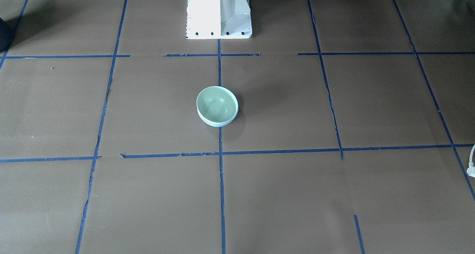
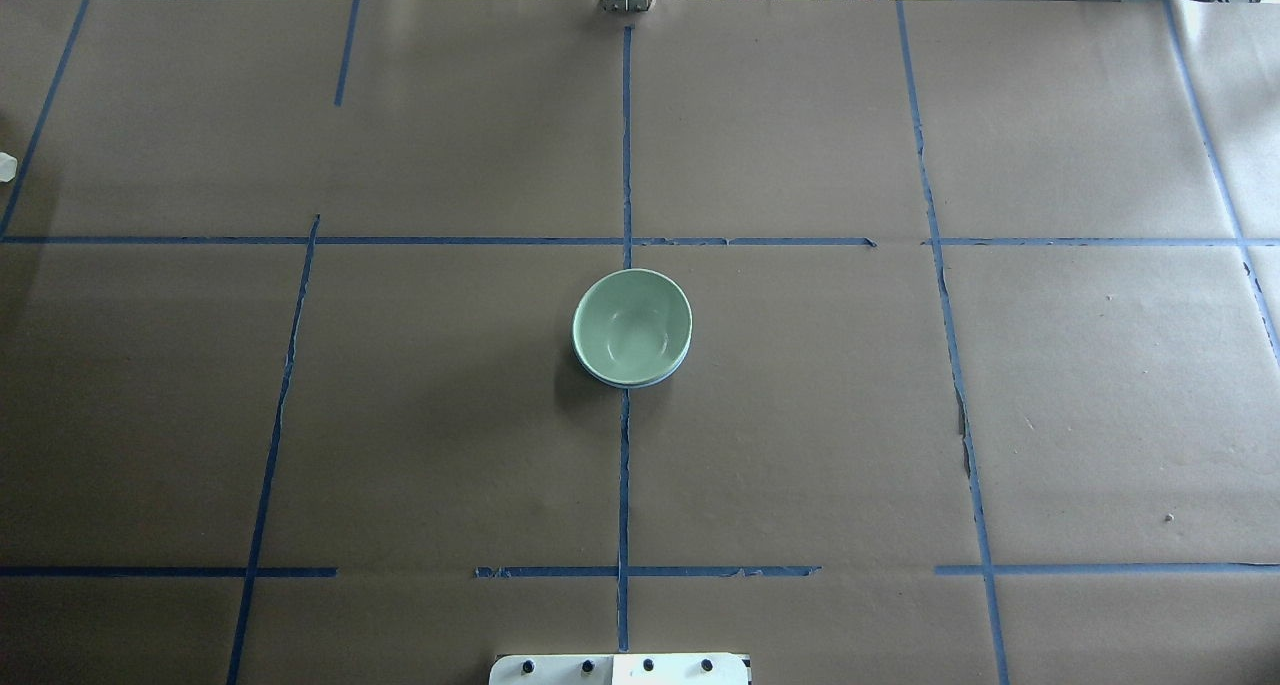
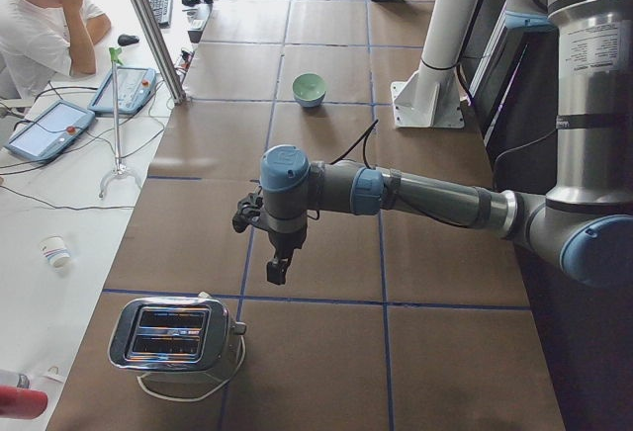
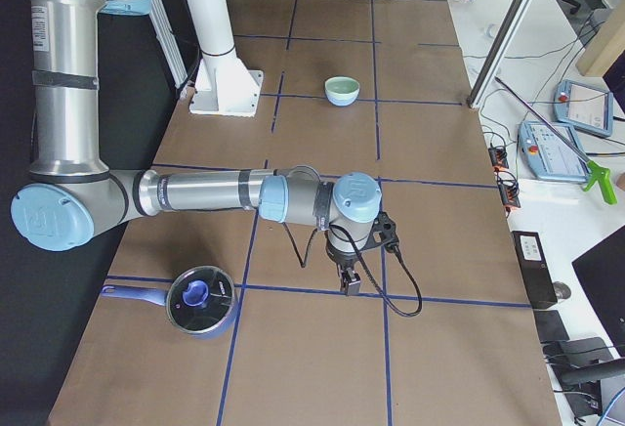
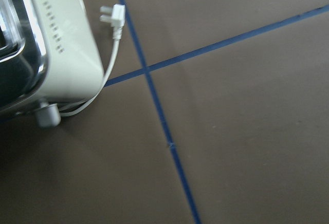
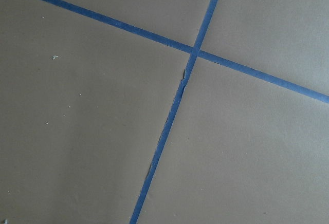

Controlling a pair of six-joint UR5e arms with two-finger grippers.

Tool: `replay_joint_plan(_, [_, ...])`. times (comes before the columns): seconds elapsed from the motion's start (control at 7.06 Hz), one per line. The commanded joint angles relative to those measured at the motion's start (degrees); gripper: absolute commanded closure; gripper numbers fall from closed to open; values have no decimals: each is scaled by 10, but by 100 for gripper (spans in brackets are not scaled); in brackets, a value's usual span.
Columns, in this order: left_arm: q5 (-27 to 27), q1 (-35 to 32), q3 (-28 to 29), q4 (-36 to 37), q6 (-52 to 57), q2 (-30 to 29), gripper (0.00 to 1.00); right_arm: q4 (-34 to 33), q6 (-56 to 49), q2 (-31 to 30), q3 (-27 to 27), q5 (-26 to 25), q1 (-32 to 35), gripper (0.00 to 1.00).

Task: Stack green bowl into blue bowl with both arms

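Observation:
The green bowl [image 1: 217, 105] sits nested inside the blue bowl [image 1: 219, 124] at the table's middle, on the centre tape line. Only a thin blue rim shows under the green bowl in the overhead view [image 2: 650, 381]. Both arms are far from the bowls, out at the table's ends. The left gripper [image 3: 278, 271] hangs pointing down over bare table near the toaster and shows only in the exterior left view. The right gripper [image 4: 349, 284] hangs pointing down near a tape crossing and shows only in the exterior right view. I cannot tell whether either is open or shut.
A chrome toaster [image 3: 178, 337] with a loose white plug [image 5: 114, 16] stands at the left end. A pot with a blue lid [image 4: 200, 301] stands at the right end. The white pedestal [image 1: 219, 13] stands behind the bowls. An operator [image 3: 40, 26] sits beside the table.

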Motion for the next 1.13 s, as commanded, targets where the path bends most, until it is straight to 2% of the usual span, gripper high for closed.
replay_joint_plan(0.0, [-69,-13,15,-4,-87,8,0,1,35,0,0,9,-10,0])
replay_joint_plan(0.14, [-73,-13,0,-5,-100,31,0,1,49,3,-1,8,-18,0])
replay_joint_plan(0.57, [-66,-6,-98,12,-128,113,0,0,45,-7,0,11,-17,0])
replay_joint_plan(0.99, [-63,5,-92,12,-130,112,0,0,41,-9,-6,10,-18,0])
